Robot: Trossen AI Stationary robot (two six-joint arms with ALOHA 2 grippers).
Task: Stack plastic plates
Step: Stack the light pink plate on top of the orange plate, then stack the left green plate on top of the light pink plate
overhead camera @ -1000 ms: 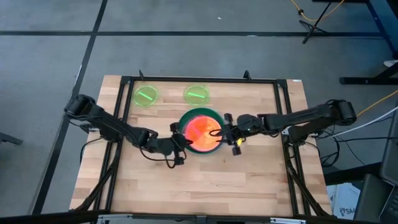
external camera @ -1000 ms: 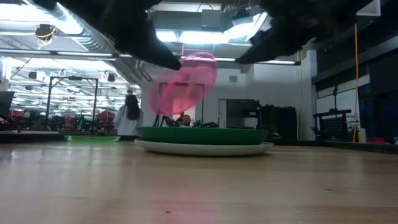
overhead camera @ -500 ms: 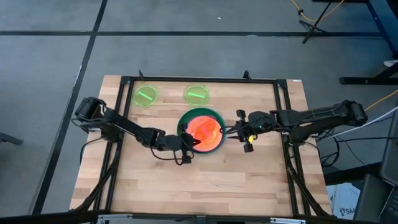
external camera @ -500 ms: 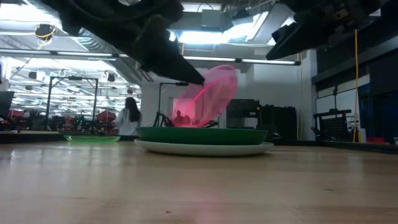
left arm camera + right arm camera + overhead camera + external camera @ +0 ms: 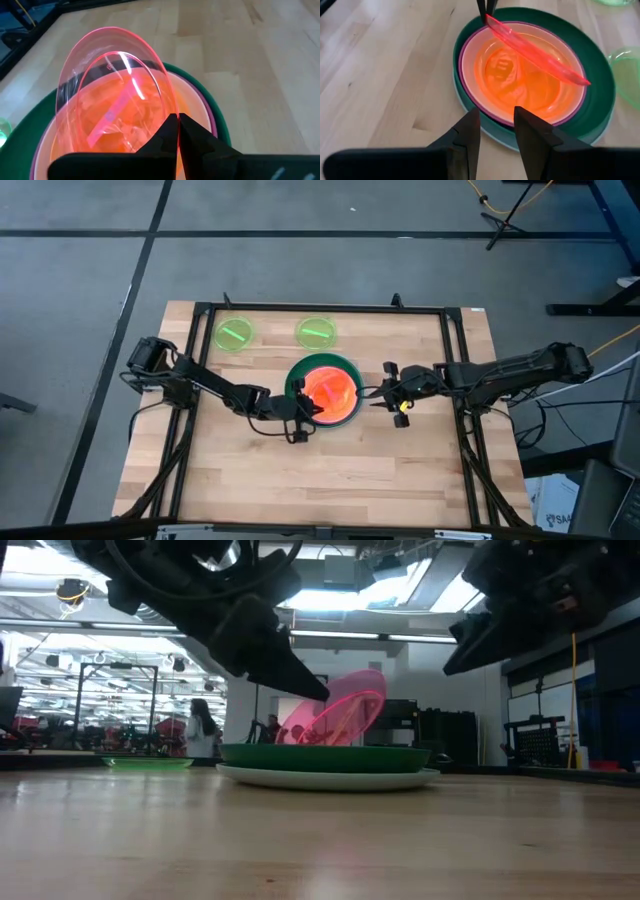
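A stack of plates [image 5: 325, 390] sits mid-table: a pale plate at the bottom, then dark green [image 5: 325, 756], magenta, peach and orange [image 5: 520, 80]. Above it the translucent pink-red plate [image 5: 340, 715] stands steeply tilted, and my left gripper [image 5: 178, 119] is shut on it at the stack's near-left side. My right gripper [image 5: 496, 117] is open, just right of the stack and touching nothing. Two lime green plates [image 5: 235, 333] [image 5: 316, 332] lie flat near the far edge. My left gripper pinches the pink-red plate's rim [image 5: 170, 112] on its near-left side between the two fingers. The fingers slant down from the table's left [image 5: 270, 655]. The plate is tilted, its high side toward the right. Whether its low edge rests on the orange plate, I cannot tell.
Bare wood stretches along the near half of the table and to either side of the stack. A black frame rail [image 5: 320, 308] runs around the table. In the low view a person [image 5: 203, 730] stands far off in the room.
My left gripper has moved right and down toward the stack, carrying the pink-red plate from well above the stack down close to it and over its middle. My right gripper has drawn back from the plate toward the table's right edge.
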